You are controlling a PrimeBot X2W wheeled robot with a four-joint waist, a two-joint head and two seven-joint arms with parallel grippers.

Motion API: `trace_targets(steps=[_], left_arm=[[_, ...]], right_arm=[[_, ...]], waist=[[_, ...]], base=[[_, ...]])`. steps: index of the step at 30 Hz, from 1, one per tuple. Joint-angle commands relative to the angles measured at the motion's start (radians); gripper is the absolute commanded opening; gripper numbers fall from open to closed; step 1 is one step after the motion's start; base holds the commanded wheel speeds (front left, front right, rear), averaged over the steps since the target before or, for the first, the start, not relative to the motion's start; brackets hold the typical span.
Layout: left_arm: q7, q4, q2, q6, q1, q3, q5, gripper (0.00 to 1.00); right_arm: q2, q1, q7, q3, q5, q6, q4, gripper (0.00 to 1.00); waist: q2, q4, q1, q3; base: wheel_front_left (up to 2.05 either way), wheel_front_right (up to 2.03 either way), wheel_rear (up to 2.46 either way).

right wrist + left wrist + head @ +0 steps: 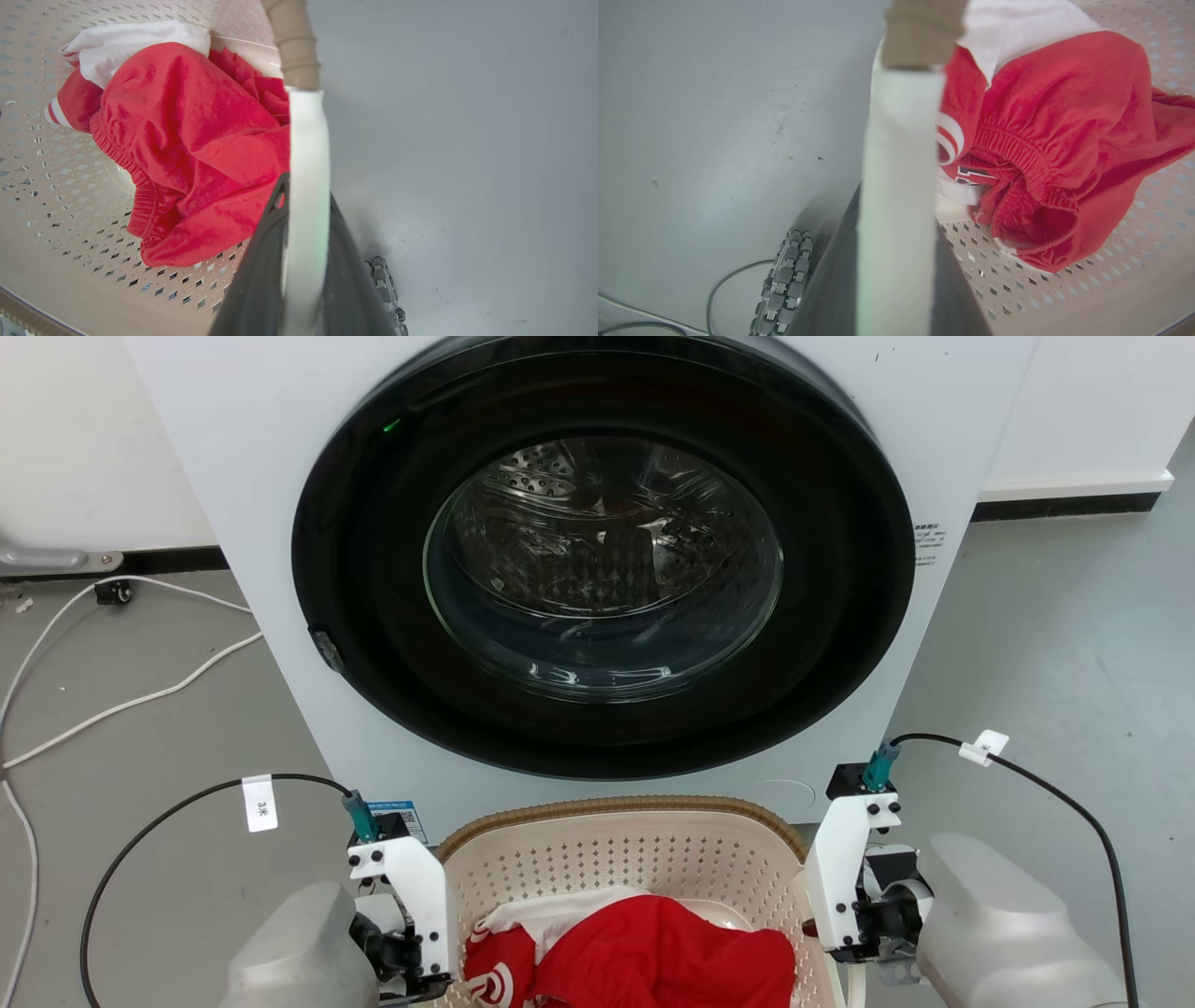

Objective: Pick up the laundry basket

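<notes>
Evidently the grasp is made: the left pincer (896, 210) and right pincer (306, 186) each clamp a white handle (901, 140) of the basket (616, 805), which sits between them, before the washer (233, 476). Next, I judge, both arms must lift evenly, keeping it level.

Bright and even. Shiny spots on the round glass door (602, 569). Soft shadow on the floor (373, 219). Blurry on the white handle (896, 186), maybe too near. Bent lines toward wrist-view edges.
</notes>
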Motion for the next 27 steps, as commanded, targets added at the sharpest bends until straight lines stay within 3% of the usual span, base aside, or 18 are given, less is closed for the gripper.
trace_targets(steps=[1, 27], left_arm=[[0.007, 0.002, 0.013, -0.001, 0.015, -0.002, -0.009, 0.00], [-0.001, 0.001, 0.016, 0.001, 0.016, -0.012, -0.023, 0.00]], right_arm=[[-0.014, 0.005, -0.006, -0.002, -0.009, -0.001, 0.004, 0.00], [-0.011, 0.008, -0.004, -0.019, -0.018, -0.001, 0.004, 0.00]], waist=[[0.0000, 0.000, 0.0000, 0.000], [0.0000, 0.001, 0.0000, 0.002]], base=[[0.00, 0.00, 0.00], [0.00, 0.00, 0.00]])
